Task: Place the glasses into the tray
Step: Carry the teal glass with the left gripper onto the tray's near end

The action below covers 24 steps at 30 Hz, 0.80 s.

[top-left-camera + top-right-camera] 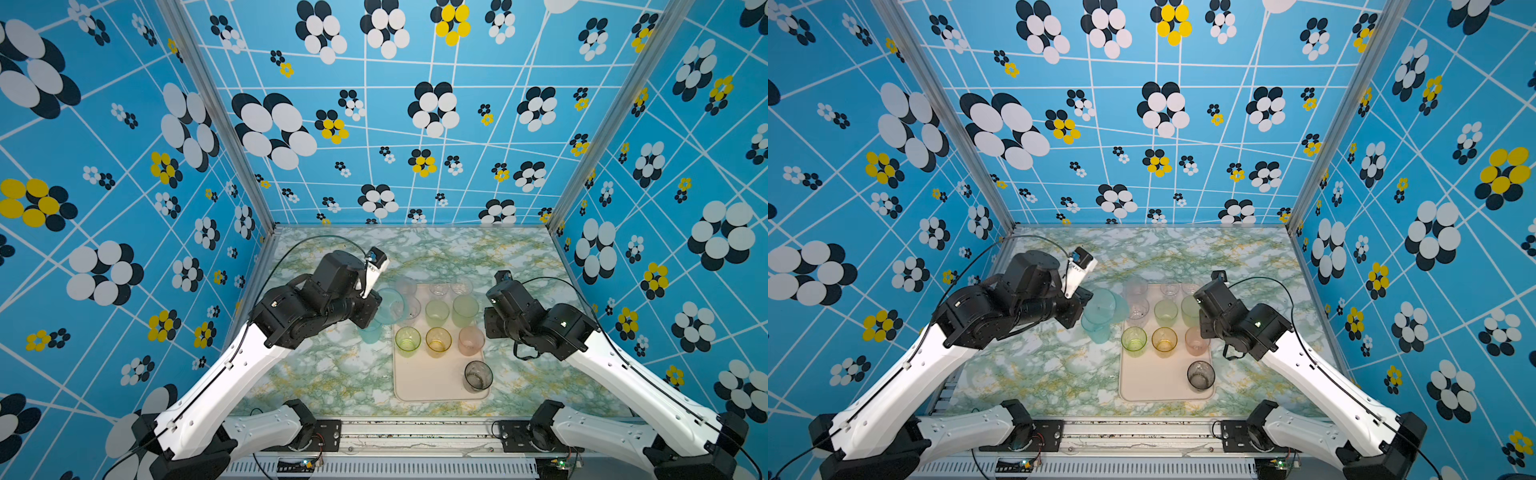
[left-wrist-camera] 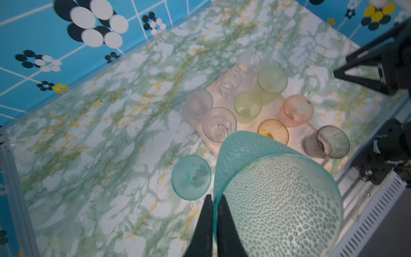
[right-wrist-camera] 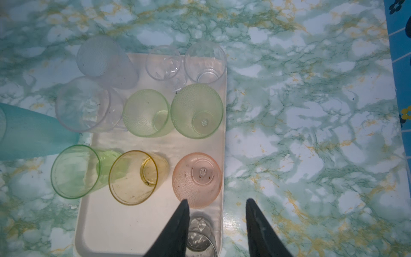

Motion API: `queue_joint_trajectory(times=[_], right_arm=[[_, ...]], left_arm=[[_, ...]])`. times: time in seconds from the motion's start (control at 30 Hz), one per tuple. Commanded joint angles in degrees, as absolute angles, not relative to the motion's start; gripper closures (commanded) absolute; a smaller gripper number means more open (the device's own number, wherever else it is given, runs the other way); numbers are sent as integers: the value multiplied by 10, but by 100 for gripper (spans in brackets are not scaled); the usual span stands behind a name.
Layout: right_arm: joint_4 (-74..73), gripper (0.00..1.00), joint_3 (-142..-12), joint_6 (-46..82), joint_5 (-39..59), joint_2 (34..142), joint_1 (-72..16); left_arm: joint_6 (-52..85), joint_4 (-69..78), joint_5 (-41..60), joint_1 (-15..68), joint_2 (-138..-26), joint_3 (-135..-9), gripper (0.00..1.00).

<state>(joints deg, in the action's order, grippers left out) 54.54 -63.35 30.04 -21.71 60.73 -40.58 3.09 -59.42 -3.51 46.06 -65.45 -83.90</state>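
Blue flower-patterned walls are closing in a green-veined marble counter (image 1: 332,374), and both arms are reaching in from its near edge. Nearest, the large cream-pink rectangular tray (image 1: 432,386) is lying flat with its near left part bare, and a smoky grey see-through tumbler (image 1: 478,376) is standing in its near right corner.

Further in, a lime tumbler (image 1: 407,340), an amber tumbler (image 1: 437,341) and a pink tumbler (image 1: 471,340) are sitting in a row on the tray. A small teal tumbler (image 2: 191,177) is waiting upright on the counter just left of the tray. The right hand (image 3: 216,201) is hovering over the tray's right edge by the pink tumbler, its jaws parted and holding nothing. The left hand (image 2: 214,198) is pinching tight the rim wall of a tall teal-blue dimpled tumbler (image 2: 278,200), carrying it tilted in the air just beside the tray's left edge. Beyond, two pale green tumblers (image 1: 436,312) and several clear tumblers (image 1: 439,289) are filling the far end.

The step in hand looks like setting the carried glass down. The bare near left patch seems the best spot. The glass likely needs levelling first, then lowering until its base is resting flat before the jaws part. Lifting the hand straight up afterwards should avoid tipping it into the lime tumbler.
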Motion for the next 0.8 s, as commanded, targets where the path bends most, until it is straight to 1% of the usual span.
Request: queue_joint_trajectory(times=[0.0, 0.13, 0.3, 0.43, 0.6, 0.77], right_arm=[[502, 56, -651, 275, -190, 611, -384], [494, 56, -655, 270, -175, 612, -372], [498, 56, -656, 266, -171, 612, -369], [500, 56, -654, 265, -171, 610, -368], [501, 56, -653, 264, -171, 607, -367], [497, 56, -649, 265, -171, 608, -365]], left_arm=[[71, -670, -67, 520, -681, -801, 98], [99, -623, -44, 569, -701, -742, 98], [110, -579, -12, 609, -748, -718, 98], [117, -573, 0, 614, -781, -696, 98], [124, -564, 8, 616, -791, -681, 98], [131, -482, 33, 619, -785, -668, 99]])
